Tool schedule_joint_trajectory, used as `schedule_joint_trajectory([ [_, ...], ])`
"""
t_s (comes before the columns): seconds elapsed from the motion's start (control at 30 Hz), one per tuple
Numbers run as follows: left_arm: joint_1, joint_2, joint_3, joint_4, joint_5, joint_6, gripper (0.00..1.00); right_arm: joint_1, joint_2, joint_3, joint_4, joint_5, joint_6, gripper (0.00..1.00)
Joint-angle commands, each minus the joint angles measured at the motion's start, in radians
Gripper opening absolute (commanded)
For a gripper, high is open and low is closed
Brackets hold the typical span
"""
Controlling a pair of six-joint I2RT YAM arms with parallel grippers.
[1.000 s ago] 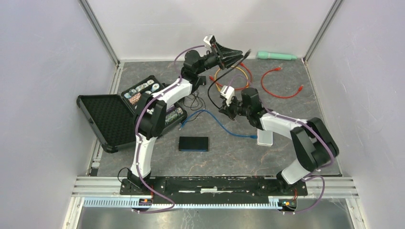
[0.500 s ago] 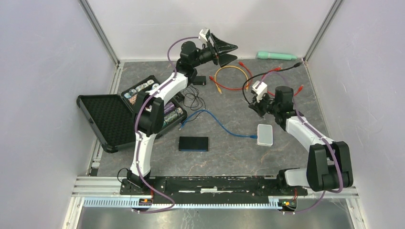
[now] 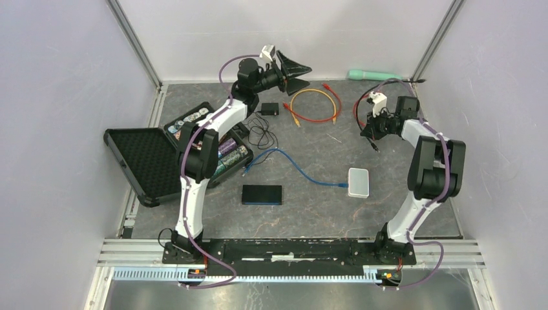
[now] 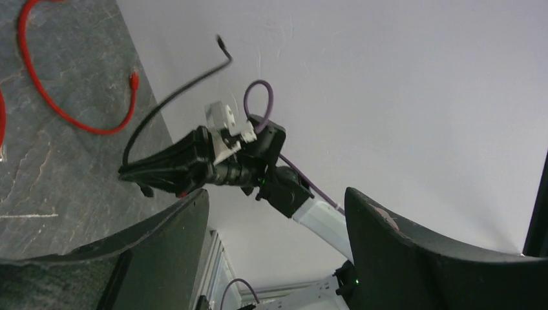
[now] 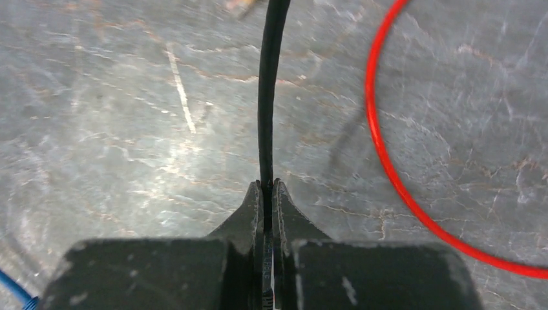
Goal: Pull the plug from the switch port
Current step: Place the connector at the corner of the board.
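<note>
- Table (image 3: pixel 310 216): a grey marbled surface, walled on three sides.
- Open black case (image 3: pixel 145 161): lies at the left, foam lid folded outward. The left arm's links cross above it.
- Left gripper (image 3: pixel 306 74): raised at the far edge, pointing right. Its jaws are spread wide, with nothing between them.
- Right gripper (image 5: pixel 267 189): held at the far right. Its jaws are pressed together on the black cable (image 5: pixel 270 97) — the cable runs straight out from between the tips.
- Switch (image 3: pixel 358 182): a white box flat on the table, right of centre and well apart from both grippers.
- Black slab (image 3: pixel 262 194): lies flat, left of the switch.
- Blue cable (image 3: pixel 297 165): runs from beside the case to the switch, and its end meets the switch's left edge.
- Black cable, far part: arcs above the right gripper, one end near the far right corner post — it touches no part of the switch.
- Orange and red loop (image 3: pixel 315 106): lies at the far centre.
- Red cable (image 5: pixel 388 174): curves on the table just beside the right gripper.
- Teal cylinder (image 3: pixel 375 75): lies against the back wall.
</note>
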Motion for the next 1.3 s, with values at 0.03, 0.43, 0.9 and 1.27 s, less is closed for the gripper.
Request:
schedule_joint_trajectory([
  [0.03, -0.005, -0.059, -0.011, -0.119, 0.065, 0.149, 0.83, -0.01, 0.132, 0.13, -0.036, 0.048, 0.092, 0.04],
  [0.43, -0.005, -0.122, -0.122, -0.162, 0.101, 0.23, 0.85, -0.034, 0.354, 0.361, -0.134, 0.117, 0.206, 0.2],
  [0.9, -0.01, -0.224, -0.149, -0.463, 0.061, 0.651, 1.0, -0.041, 0.076, 0.162, -0.037, 0.086, 0.148, 0.61],
  [1.27, -0.14, -0.344, -0.265, -0.759, -0.084, 1.168, 1.0, -0.042, -0.371, -0.21, -0.076, 0.014, -0.149, 0.84],
])
